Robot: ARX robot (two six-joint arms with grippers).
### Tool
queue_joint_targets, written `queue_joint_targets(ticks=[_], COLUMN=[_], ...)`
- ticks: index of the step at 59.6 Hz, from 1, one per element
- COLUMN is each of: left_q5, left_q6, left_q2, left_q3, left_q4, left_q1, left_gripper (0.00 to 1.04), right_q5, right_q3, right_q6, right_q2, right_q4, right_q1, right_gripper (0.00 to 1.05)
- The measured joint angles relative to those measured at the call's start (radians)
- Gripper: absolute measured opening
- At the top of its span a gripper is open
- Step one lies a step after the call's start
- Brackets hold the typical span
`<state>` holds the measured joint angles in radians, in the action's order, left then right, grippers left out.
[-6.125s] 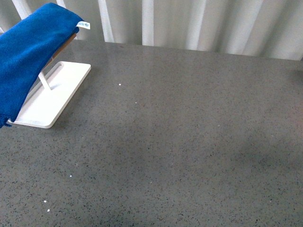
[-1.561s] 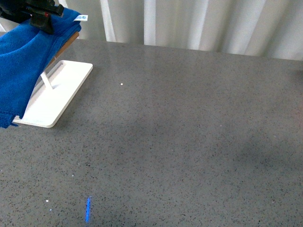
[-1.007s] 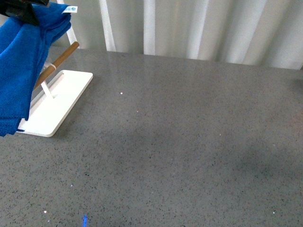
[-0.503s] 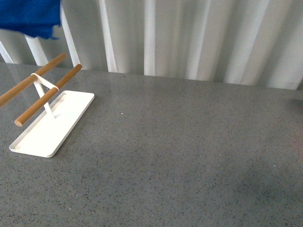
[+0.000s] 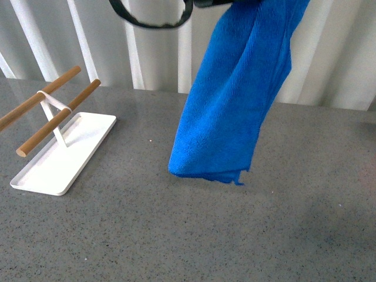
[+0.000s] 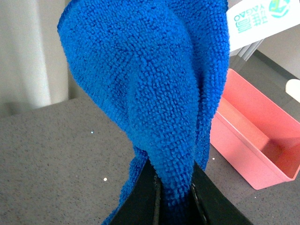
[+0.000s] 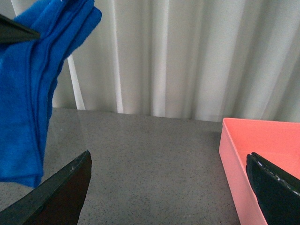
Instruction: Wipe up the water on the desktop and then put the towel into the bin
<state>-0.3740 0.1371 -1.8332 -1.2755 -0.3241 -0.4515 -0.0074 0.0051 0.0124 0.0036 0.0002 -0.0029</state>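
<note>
Hanging fluffy royal-blue microfibre towel (image 5: 235, 100) pinched in left jaws above speckled dark-grey stone-like bench (image 5: 176, 235), right jaws spread wide, rectangular pink bin (image 7: 232, 173) empty, white flat tray (image 5: 64, 158) with two wooden rods (image 5: 59, 116)

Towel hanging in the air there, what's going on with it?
The left gripper is shut on the towel near its top, so it hangs down over the desktop. The rack off to the side has both wooden bars bare. The right gripper is open and empty, with the pink bin close by. The towel isn't in the bin yet.
</note>
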Motion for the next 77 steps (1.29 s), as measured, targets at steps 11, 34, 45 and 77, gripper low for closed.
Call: queue_joint_targets(ticks=[11,34,45,77], left_q5=[-0.049,-0.11,-0.121,-0.115], left_q6=[0.089,0.275,0.313,0.33], left_q2=[-0.017,-0.045,-0.07,-0.077], left_q3=[0.103,0.235,0.252,0.274], left_q4=[-0.163,-0.441,-0.498,-0.518], left_q1=[-0.008,-0.079,-0.103,-0.121], left_gripper=[0.07,0.07,0.07,0.07], right_q5=[0.0,0.0,0.0,-0.403], right_q3=[0.0,0.0,0.0,0.123], right_q6=[0.0,0.0,0.0,0.132], right_q2=[0.0,0.0,0.0,0.172], right_q4=[0.0,0.0,0.0,-0.231], right_q1=[0.0,0.0,0.0,-0.077], right_gripper=[0.98,0.98,0.98,0.98])
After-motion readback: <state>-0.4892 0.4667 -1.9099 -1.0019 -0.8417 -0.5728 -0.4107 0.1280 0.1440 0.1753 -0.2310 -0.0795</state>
